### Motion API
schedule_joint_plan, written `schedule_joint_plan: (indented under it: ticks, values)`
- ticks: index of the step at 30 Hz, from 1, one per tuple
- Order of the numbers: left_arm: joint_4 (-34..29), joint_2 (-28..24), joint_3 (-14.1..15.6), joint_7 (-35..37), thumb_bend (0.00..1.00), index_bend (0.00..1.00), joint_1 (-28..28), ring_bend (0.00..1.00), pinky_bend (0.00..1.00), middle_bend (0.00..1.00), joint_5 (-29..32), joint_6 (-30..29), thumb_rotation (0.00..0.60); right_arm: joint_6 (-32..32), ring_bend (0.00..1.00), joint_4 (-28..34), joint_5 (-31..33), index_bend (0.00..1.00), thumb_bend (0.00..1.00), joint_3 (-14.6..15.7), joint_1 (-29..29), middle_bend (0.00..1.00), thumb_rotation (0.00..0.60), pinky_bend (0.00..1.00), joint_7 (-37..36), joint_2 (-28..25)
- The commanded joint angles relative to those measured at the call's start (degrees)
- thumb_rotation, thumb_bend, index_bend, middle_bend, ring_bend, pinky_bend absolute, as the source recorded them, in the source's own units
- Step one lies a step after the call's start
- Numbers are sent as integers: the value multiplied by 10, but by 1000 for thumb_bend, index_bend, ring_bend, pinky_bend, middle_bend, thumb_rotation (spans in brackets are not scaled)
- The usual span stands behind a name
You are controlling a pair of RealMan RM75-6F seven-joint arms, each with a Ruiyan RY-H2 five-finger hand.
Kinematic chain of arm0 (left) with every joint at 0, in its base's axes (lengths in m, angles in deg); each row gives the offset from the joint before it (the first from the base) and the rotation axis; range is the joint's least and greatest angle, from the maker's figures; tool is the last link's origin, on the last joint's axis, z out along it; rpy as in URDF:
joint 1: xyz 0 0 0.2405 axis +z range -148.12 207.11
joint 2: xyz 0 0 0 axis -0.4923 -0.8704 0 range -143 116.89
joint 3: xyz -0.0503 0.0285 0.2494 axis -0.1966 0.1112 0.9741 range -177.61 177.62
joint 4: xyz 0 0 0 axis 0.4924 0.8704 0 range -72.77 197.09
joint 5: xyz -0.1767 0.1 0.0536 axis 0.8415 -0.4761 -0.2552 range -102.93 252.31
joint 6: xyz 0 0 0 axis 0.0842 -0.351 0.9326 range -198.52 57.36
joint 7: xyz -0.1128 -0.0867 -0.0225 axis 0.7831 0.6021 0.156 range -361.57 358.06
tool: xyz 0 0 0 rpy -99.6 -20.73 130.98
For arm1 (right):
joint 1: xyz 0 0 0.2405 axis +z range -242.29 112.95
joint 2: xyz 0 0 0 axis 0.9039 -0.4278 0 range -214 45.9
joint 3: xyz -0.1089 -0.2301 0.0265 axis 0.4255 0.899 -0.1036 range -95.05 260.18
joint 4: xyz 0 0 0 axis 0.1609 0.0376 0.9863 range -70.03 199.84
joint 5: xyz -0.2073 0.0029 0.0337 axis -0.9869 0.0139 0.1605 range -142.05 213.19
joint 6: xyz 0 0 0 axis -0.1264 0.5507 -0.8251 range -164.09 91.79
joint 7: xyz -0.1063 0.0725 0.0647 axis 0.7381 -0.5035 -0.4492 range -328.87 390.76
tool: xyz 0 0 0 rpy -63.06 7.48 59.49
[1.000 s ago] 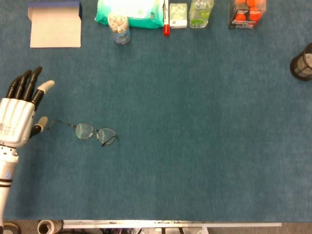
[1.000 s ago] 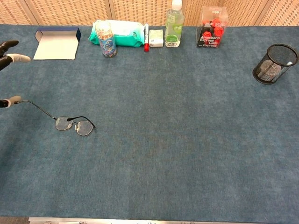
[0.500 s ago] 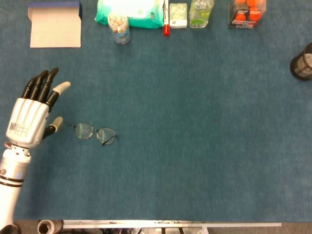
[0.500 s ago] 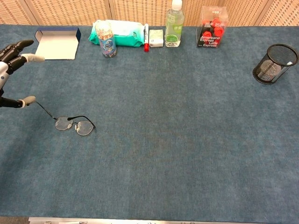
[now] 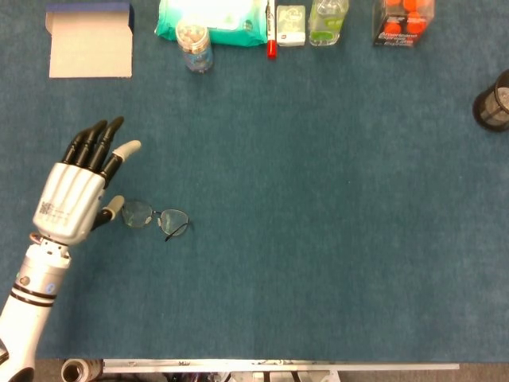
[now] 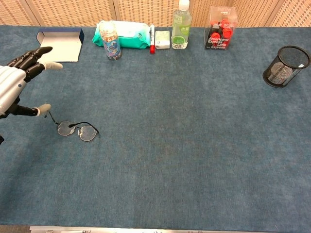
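From the chest view alone, the spread, empty left hand [image 6: 14, 87] shows its thumb beside the glasses [image 6: 77, 130].

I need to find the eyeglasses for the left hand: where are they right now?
The eyeglasses lie on the blue table at its left side in both views, just right of the open left hand.

I saw the blue table [image 5: 318, 239] carrying glasses [image 5: 155, 216] just beside the left hand [image 5: 75, 199]; bottles [image 5: 195, 46] lay far beyond its fingertips.
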Motion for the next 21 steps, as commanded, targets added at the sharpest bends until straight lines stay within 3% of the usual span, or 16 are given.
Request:
schedule_joint_plan:
  ticks: [1, 21]
  values:
    - [0, 4, 2, -3, 201, 184, -4, 0, 109, 0, -1, 5, 600, 0, 394, 0, 0, 560, 306, 0, 0, 492, 600, 459, -1, 0]
    - [22, 43, 18, -19, 201, 184, -30, 0, 109, 0, 7, 62, 600, 3, 394, 2, 0, 561, 306, -3, -2, 492, 600, 459, -8, -5]
